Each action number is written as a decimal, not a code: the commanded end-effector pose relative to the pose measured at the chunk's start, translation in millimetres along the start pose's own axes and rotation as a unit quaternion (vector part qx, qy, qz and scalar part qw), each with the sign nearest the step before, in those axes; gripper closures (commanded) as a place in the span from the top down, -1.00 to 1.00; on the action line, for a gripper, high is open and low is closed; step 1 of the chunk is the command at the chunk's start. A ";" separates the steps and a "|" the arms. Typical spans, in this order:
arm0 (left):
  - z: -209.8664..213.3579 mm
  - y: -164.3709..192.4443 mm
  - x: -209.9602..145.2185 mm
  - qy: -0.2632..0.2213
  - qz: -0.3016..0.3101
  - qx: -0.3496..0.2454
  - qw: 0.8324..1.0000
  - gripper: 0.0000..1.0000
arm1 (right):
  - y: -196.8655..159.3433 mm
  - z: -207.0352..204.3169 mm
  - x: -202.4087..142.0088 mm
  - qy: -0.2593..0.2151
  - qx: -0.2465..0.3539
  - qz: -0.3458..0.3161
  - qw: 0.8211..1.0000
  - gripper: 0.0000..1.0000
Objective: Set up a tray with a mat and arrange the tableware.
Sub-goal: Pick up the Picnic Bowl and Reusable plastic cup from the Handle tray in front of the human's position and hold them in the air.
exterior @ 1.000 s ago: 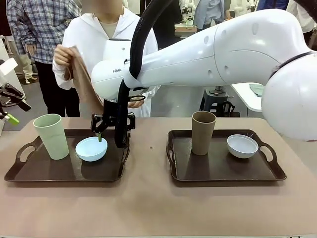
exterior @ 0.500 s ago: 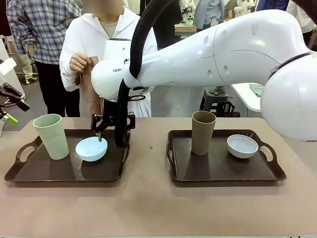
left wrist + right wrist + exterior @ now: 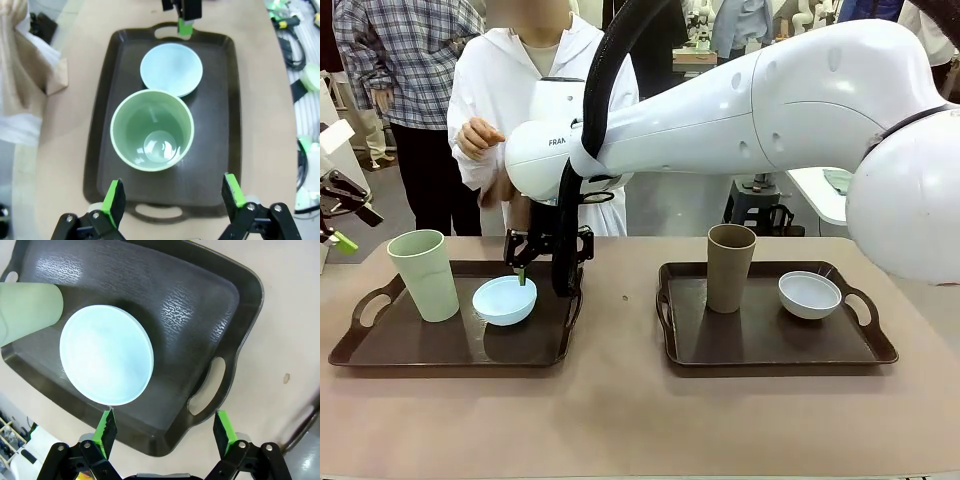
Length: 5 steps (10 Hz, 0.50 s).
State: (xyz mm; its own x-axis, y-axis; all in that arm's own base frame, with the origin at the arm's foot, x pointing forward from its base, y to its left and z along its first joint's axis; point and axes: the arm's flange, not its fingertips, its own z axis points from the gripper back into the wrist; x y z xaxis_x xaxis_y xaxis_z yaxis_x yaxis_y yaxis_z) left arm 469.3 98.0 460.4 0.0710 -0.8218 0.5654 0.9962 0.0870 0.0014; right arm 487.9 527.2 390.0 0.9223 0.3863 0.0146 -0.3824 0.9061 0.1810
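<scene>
A pale green cup (image 3: 424, 275) and a light blue bowl (image 3: 504, 300) stand on the left dark tray (image 3: 380, 345). On the right tray (image 3: 770, 350) are a brown cup (image 3: 730, 267) and a white bowl (image 3: 809, 294). My right gripper (image 3: 525, 268) reaches across and hangs open just behind the blue bowl (image 3: 106, 361), near the tray's handle (image 3: 205, 392); its jaws (image 3: 164, 424) hold nothing. High up to the left of the green cup (image 3: 151, 130) my left gripper (image 3: 172, 192) stands open and empty. The mat, a beige cloth (image 3: 22, 60), hangs at the person's side.
The person in white (image 3: 535, 75) stands at the far side behind the left tray, one hand (image 3: 478, 135) raised. Bare table lies between the two trays and along the front edge. Cables and tools (image 3: 295, 45) lie off the table's end.
The person has lowered the beige cloth from shoulder height down behind my right arm. Both grippers and all tableware stay where they were.
</scene>
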 end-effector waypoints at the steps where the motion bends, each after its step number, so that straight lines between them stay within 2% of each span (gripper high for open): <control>1: 2.5 17.4 -22.8 -0.050 -0.036 -0.025 0.998 1.00 | 7.7 -3.9 4.6 -0.012 -0.008 0.005 1.000 1.00; 3: -1.4 29.7 -41.3 -0.093 -0.067 -0.060 0.992 1.00 | 13.6 -8.3 8.8 -0.016 -0.019 0.000 1.000 1.00; 5: -8.9 38.7 -52.8 -0.117 -0.067 -0.064 0.989 1.00 | 20.1 -13.8 11.1 -0.018 -0.025 0.001 1.000 1.00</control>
State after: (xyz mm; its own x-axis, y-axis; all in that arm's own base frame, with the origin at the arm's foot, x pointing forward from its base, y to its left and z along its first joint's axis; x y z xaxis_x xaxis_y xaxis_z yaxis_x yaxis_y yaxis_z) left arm 492.4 132.4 421.2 -0.0520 -0.7000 0.7123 0.9964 -0.0838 -0.0097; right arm 485.7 542.3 381.9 0.9161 0.3999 0.0270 -0.3986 0.9019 0.1661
